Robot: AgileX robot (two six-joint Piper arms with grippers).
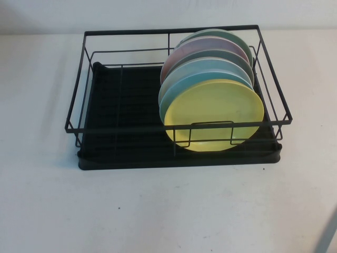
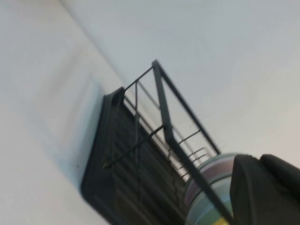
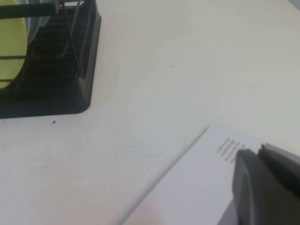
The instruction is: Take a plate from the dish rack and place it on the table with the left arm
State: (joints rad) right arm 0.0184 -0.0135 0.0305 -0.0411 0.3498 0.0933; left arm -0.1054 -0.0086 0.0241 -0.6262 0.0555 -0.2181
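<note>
Two grippers barely visible: left gripper point(image 2: 265, 190) beside rack's end, right gripper point(image 3: 267, 187) over tabletop, jaws' state unclear. Plain white speckled tabletop point(image 1: 168, 211) open all round black wire dish rack point(image 1: 179, 100). Round yellow plate point(image 1: 213, 115) upright, frontmost in rack's right half.

Lab-like test bench (bare white table point(image 1: 47, 211), plain wall).

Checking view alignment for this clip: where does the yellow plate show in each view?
High view: the yellow plate stands frontmost in the stack, right half of the dish rack.
Left wrist view: a yellow sliver beside the left claw.
Right wrist view: yellow edge behind the wires.
Shared landmark: the rack.
</note>
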